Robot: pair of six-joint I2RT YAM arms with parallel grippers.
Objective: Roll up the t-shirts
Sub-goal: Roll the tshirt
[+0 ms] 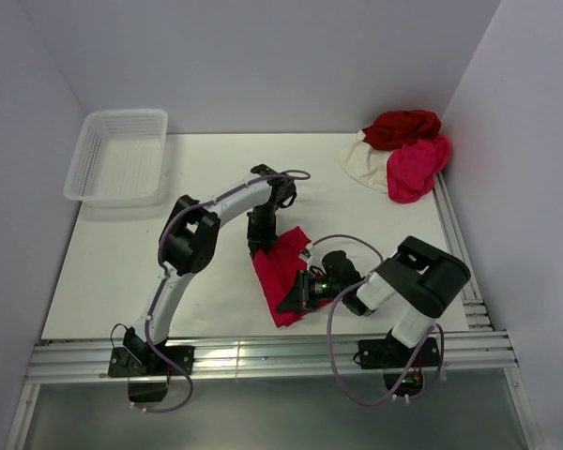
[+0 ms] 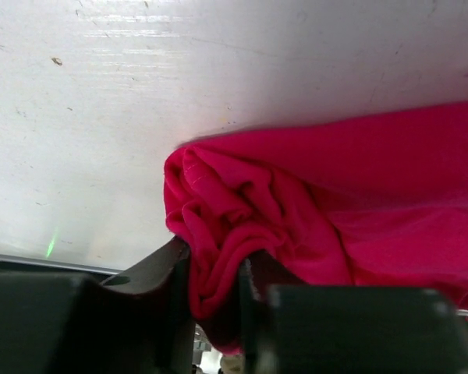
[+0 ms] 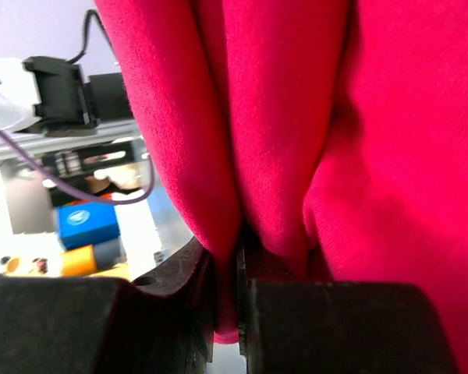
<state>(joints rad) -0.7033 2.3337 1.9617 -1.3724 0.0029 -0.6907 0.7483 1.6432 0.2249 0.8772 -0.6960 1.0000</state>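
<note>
Top view:
- left end effector (image 1: 259,246) points down onto the far left edge of the red shirt (image 1: 280,265). Its jaw gap can't be made out from here.
- left arm: elbow is raised over the left-middle of the tabletop, forearm reaches right, wrist is bent down.
- right end effector (image 1: 292,298) lies low and points left into the shirt's near right part. The shirt is bunched mid-tabletop between the two end effectors.
- right arm: elbow is high over its base, forearm is angled down and left, and the wrist hides part of the cloth.
- the other shirts are piled in the far right corner: dark red shirt (image 1: 401,127) on top, pink shirt (image 1: 418,167) in front, cream shirt (image 1: 363,161) underneath on the left.
- basket (image 1: 122,155) sits at far left, well apart.

Left wrist:
- left end effector (image 2: 214,274) is nearly closed, pinching a thick rolled fold of the red shirt (image 2: 335,202). The cloth fills the gap between the fingers (image 2: 160,266).
- the rest of the shirt lies flat on the tabletop (image 2: 140,78), running off the right edge of the frame.

Right wrist:
- right end effector (image 3: 226,269) is pressed almost together on a thin fold of the red shirt (image 3: 296,117). Its fingers (image 3: 179,269) are in shadow.
- cloth fills most of the frame. A cable (image 3: 70,183) and blurry hardware show at left.
</note>
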